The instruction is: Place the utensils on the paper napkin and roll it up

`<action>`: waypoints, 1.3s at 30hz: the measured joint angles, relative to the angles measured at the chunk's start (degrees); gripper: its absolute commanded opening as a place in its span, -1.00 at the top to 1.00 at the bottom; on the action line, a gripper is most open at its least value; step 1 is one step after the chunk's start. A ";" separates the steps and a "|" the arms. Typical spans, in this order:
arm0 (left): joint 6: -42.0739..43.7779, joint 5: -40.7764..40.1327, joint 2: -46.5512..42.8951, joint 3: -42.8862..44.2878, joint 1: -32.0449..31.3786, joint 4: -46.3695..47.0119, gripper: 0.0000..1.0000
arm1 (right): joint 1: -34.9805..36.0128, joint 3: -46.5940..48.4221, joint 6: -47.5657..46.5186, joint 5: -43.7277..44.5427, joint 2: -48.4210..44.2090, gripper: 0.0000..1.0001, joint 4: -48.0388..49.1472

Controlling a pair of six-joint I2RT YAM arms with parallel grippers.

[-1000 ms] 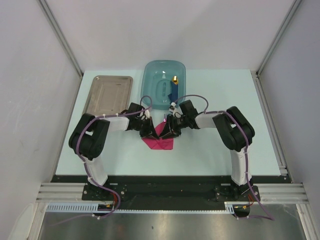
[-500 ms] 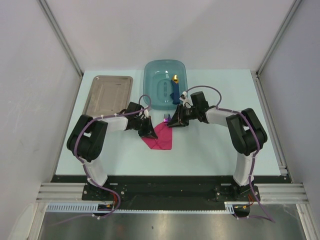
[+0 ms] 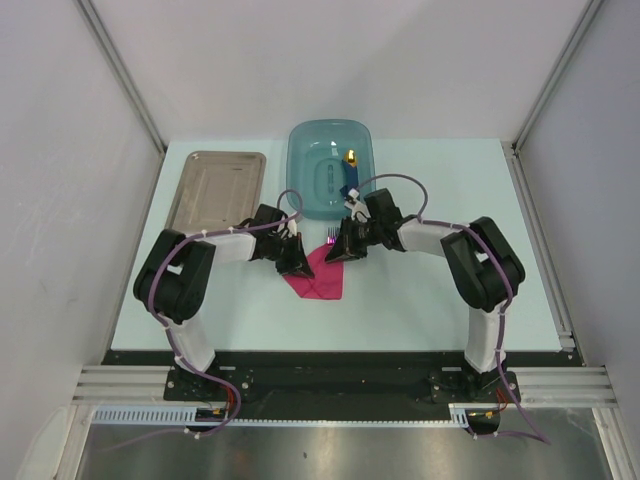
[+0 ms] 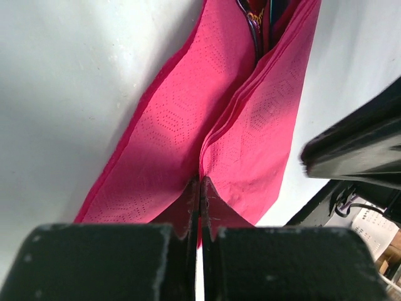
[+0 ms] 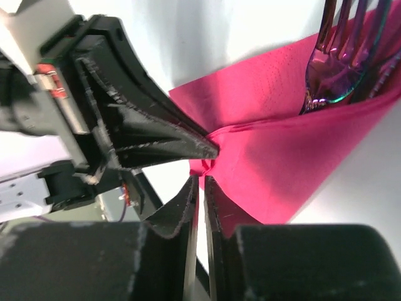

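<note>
The pink paper napkin [image 3: 320, 277] lies on the table in front of the teal basin, folded over the utensils. Their fork tines [image 3: 331, 238] stick out at its far end; they also show in the right wrist view [image 5: 332, 63]. In the left wrist view a dark handle [image 4: 255, 22] lies in the napkin's [image 4: 188, 119] fold. My left gripper [image 3: 297, 263] is shut on the napkin's left fold [image 4: 199, 183]. My right gripper [image 3: 336, 251] is shut, its tips [image 5: 200, 180] just below the pinched napkin corner [image 5: 263, 163], facing the left fingers [image 5: 156, 135].
A teal plastic basin [image 3: 305, 160] at the back holds a chunky blue object with a yellow tip [image 3: 349, 172]. A grey-brown metal tray [image 3: 215, 187] lies at the back left. White walls enclose the table on three sides.
The right gripper drew back to the right and away from the napkin, then came back to its right edge. The left gripper stayed on the napkin.
</note>
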 measured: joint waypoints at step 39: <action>-1.20 0.48 -7.26 -6.64 1.09 4.02 -0.26 | 4.11 1.29 -5.75 13.14 5.07 0.90 2.14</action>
